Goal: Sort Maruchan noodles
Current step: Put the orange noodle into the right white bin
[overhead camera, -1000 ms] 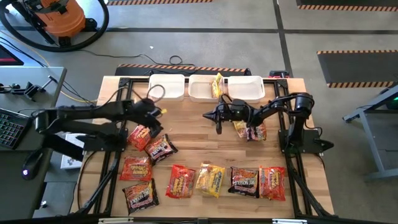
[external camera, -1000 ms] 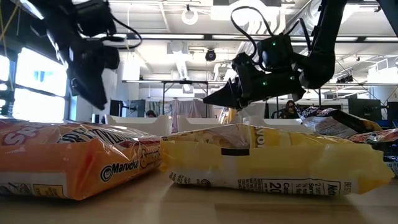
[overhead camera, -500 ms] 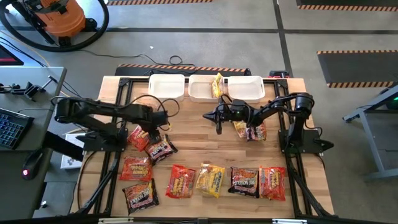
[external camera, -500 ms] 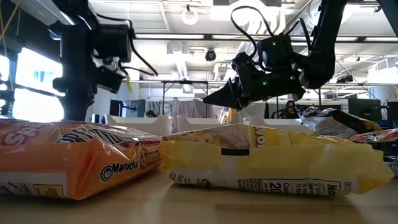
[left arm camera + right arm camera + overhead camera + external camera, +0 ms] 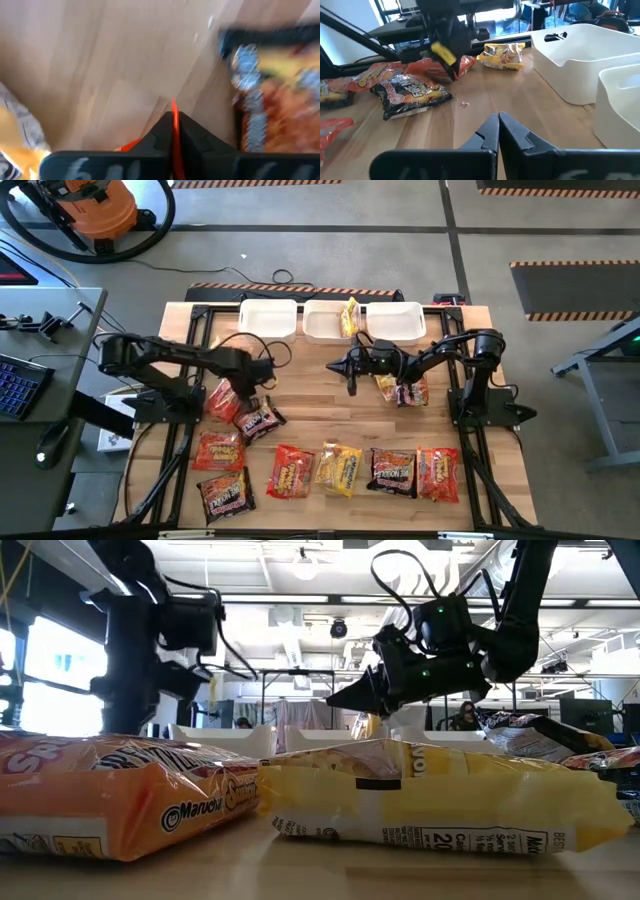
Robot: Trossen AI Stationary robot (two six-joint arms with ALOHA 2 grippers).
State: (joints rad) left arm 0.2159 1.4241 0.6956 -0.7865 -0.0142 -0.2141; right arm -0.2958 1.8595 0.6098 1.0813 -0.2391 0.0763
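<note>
My left gripper (image 5: 247,387) is shut on a red noodle packet (image 5: 225,402) at the table's left middle. A dark packet (image 5: 262,420) lies just beside it. My right gripper (image 5: 350,383) hangs shut and empty over bare wood, left of a yellow packet (image 5: 387,386) and a dark packet (image 5: 411,393). Several more red, yellow and dark packets (image 5: 338,468) lie flat in a row near the front edge. One yellow packet (image 5: 350,317) leans on the middle bin's rim. My left gripper pinches a thin edge of the red packet (image 5: 174,112) between its two fingers, coming from above. In the right wrist view the rest of the packet (image 5: 427,70) spreads out beside the gripper, low over the wood. I cannot tell whether it is lifted clear.
Three white bins (image 5: 268,320) (image 5: 322,325) (image 5: 396,321) stand in a row at the far edge. Bare wood (image 5: 310,395) lies between the two grippers. Black frame rails run along both table sides.
My left arm has reached forward, and its gripper has gone a little toward the near edge and down onto the red packet, turning more upright. My right arm has kept still.
</note>
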